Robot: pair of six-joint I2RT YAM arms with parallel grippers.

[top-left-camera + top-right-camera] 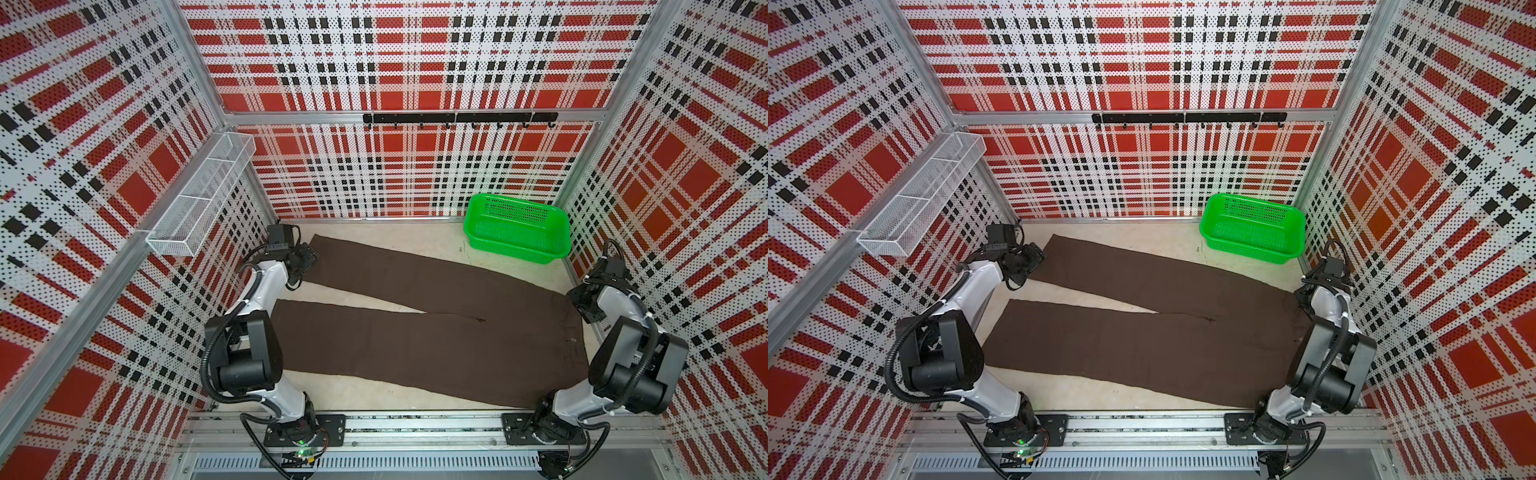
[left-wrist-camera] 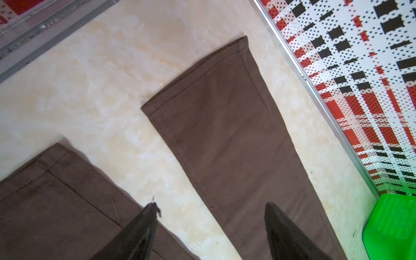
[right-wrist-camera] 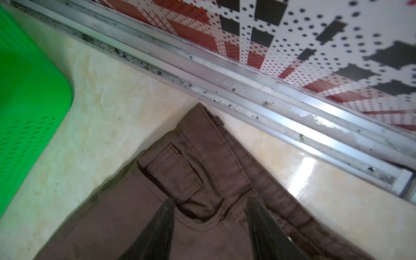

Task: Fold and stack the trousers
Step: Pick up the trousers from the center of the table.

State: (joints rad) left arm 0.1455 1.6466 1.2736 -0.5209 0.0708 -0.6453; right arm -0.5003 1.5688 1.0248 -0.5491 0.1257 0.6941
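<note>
The trousers (image 1: 436, 332) are lying flat on the pale marbled floor (image 1: 353, 397), filling the middle of both top views. The waist is sitting at the right of the frame. The two legs are running leftward and splaying into a narrow V, with a wedge of bare floor showing between them. The far leg is ending at centre left, and the near leg is reaching the lower left, where the left arm is covering part of its hem.

The left gripper (image 1: 305, 255) is hanging over the far leg's hem at centre left. In the left wrist view its fingers (image 2: 139, 229) are standing wide apart, one over the edge of each leg, with bare floor in the gap. I cannot tell whether the tips are touching the cloth.

The right gripper (image 1: 582, 305) is hanging over the waist at the right edge of the frame. In the right wrist view its fingers (image 3: 157, 229) are also standing apart, straddling a pocket corner just inside the waistband. I cannot tell whether they are touching it either.

A green basket (image 1: 515, 251) is sitting at the upper right of the floor, near the far leg but apart from it. A wire shelf (image 1: 199, 195) is hanging at the upper left, and a hook rail (image 1: 457, 117) is running along the back wall at top centre.
</note>
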